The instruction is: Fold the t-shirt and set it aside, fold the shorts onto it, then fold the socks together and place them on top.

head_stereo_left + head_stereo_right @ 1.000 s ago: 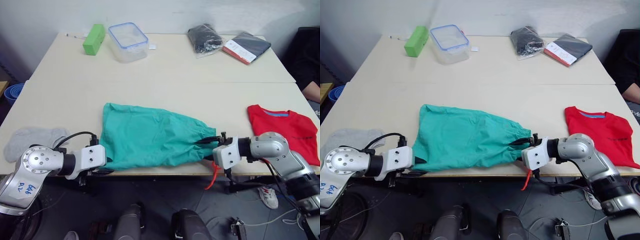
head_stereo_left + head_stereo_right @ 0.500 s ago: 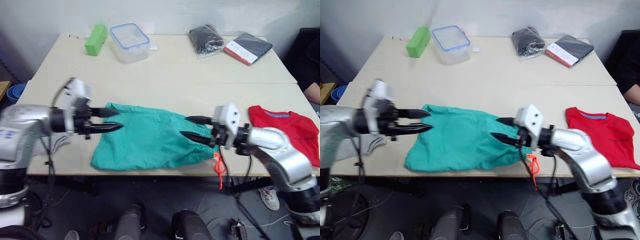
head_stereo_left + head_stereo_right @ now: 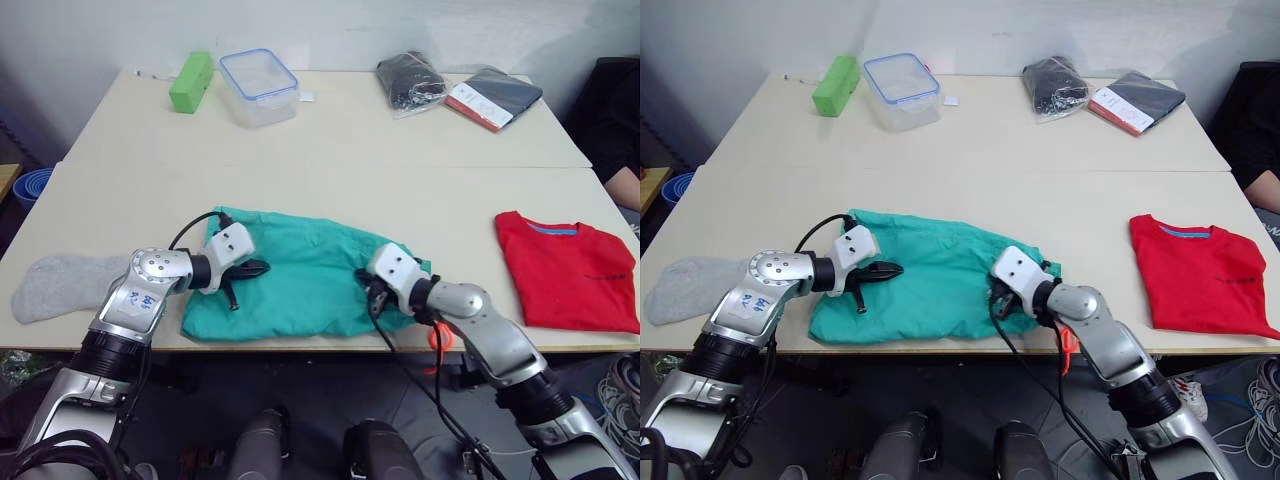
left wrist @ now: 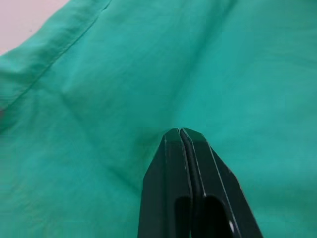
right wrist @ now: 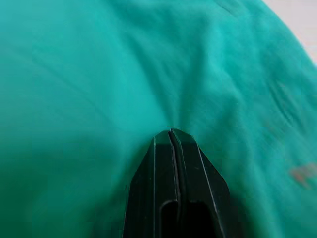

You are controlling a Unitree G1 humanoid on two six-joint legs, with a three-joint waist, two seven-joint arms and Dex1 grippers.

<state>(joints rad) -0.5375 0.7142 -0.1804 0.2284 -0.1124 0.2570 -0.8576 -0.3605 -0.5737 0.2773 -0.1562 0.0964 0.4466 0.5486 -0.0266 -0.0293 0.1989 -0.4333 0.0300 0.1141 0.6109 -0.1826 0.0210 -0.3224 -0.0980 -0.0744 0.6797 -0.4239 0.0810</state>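
Left eye view, teal shorts (image 3: 300, 275) lying crosswise near the table's (image 3: 380, 170) front edge, left gripper (image 4: 181, 135) and right gripper (image 5: 171, 134) pressed on them, fingers together, red t-shirt (image 3: 568, 268) far right, grey socks (image 3: 62, 284) far left, clear lidded box (image 3: 257, 84) behind, contents unclear

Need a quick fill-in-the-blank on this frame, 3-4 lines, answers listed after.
1. Both grippers, the left gripper and the right gripper, rest on the ____ shorts.
2. The t-shirt lying flat on the robot's right is ____ in colour.
3. The grey socks lie at the robot's ____ end of the table.
4. In both wrist views, the gripper's fingers are ____.

Answers: teal-green; red; left; shut
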